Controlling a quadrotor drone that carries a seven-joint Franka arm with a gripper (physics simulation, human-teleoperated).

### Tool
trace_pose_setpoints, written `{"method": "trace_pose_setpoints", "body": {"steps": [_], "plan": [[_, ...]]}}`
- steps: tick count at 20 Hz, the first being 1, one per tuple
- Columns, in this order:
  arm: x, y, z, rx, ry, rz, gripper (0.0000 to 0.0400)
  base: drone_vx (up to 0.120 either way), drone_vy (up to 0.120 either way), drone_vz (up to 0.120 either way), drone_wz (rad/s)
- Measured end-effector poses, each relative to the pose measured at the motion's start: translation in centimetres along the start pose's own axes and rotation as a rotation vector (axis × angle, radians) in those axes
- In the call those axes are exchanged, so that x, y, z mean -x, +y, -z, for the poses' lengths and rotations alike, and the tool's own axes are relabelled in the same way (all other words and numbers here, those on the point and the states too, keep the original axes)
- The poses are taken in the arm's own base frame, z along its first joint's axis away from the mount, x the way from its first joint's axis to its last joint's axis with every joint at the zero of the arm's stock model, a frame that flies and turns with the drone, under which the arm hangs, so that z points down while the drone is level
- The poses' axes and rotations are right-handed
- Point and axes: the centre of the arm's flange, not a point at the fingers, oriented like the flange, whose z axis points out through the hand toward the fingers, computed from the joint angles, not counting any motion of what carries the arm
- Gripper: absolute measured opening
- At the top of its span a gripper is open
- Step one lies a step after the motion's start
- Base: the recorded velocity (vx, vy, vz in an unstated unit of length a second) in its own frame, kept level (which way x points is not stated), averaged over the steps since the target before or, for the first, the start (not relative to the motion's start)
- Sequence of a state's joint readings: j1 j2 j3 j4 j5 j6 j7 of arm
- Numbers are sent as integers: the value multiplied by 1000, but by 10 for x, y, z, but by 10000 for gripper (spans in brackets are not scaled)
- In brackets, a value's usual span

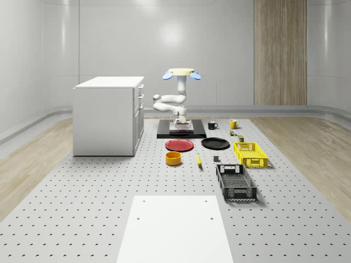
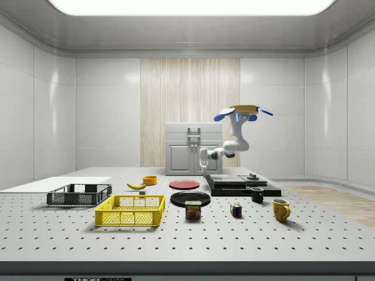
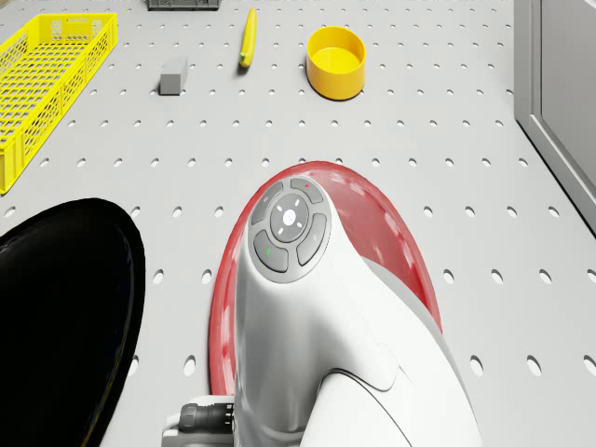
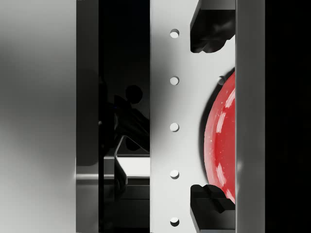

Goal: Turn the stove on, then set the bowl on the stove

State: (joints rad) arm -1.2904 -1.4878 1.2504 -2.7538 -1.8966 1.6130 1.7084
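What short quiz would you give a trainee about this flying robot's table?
1. True or false: the yellow bowl already sits on the stove.
2. Which lies closest to the bowl: A, red plate; B, yellow crate; C, yellow mug?
3. Fill in: the drone hovers over the ____, with the gripper lowered near it.

Key: 1 false, it stands on the table; 2 A; 3 stove.

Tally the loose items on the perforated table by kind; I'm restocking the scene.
Round flat plates, red and black: 2
Slatted plastic crates, yellow and black: 2
Mugs, black and yellow: 2
Yellow round bowl: 1
Yellow banana: 1
Spam can: 1
Rubik's cube: 1
Small grey block: 1
Total: 11
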Motion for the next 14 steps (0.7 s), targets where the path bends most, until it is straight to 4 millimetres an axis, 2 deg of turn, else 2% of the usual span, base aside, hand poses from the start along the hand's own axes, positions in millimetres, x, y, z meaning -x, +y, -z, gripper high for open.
{"method": "trace_pose_setpoints", "body": {"steps": [14], "plan": [[0,0,0,0,0,0,400,120,0,0,0]]}}
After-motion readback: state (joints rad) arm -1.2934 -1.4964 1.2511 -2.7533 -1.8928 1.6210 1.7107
